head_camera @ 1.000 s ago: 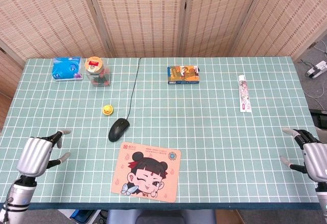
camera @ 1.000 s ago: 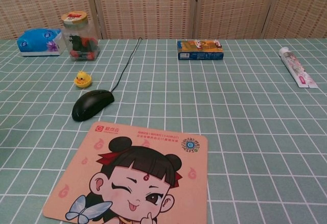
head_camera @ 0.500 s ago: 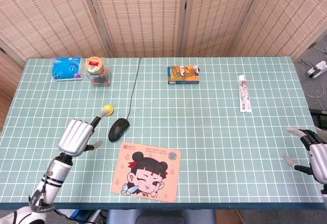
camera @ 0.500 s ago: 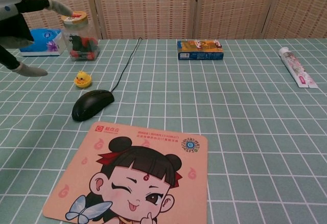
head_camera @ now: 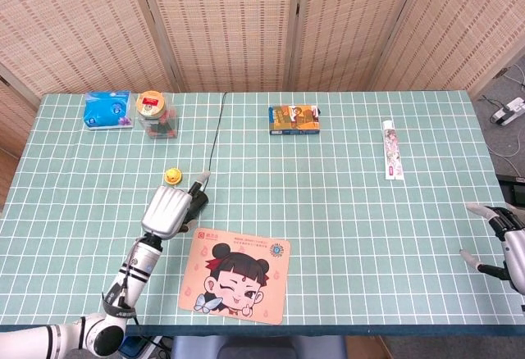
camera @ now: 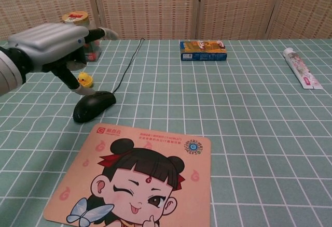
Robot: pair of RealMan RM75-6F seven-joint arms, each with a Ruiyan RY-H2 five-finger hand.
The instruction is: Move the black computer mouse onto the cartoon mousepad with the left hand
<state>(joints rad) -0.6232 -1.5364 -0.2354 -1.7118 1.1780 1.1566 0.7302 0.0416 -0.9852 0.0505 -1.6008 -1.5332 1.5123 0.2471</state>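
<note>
The black computer mouse (camera: 94, 105) lies on the green checked cloth just behind the cartoon mousepad (camera: 136, 179), its cable (camera: 127, 65) running to the table's back. My left hand (camera: 50, 41) hovers over the mouse's left side, fingers spread and holding nothing. Its thumb points down close to the mouse's near end. From the head camera, the left hand (head_camera: 167, 209) covers most of the mouse (head_camera: 199, 201), with the mousepad (head_camera: 236, 276) just in front. My right hand (head_camera: 510, 244) is open at the table's right edge.
A small yellow duck (head_camera: 172, 176) sits just behind the mouse. Further back stand a clear jar (head_camera: 154, 115) and a blue tissue pack (head_camera: 107, 109). A snack box (camera: 203, 50) lies at the back centre and a toothpaste tube (camera: 302, 68) at the right.
My left hand has moved right and forward from the table's left edge to above the mouse. The mouse has not moved. The right hand has barely moved at the right edge.
</note>
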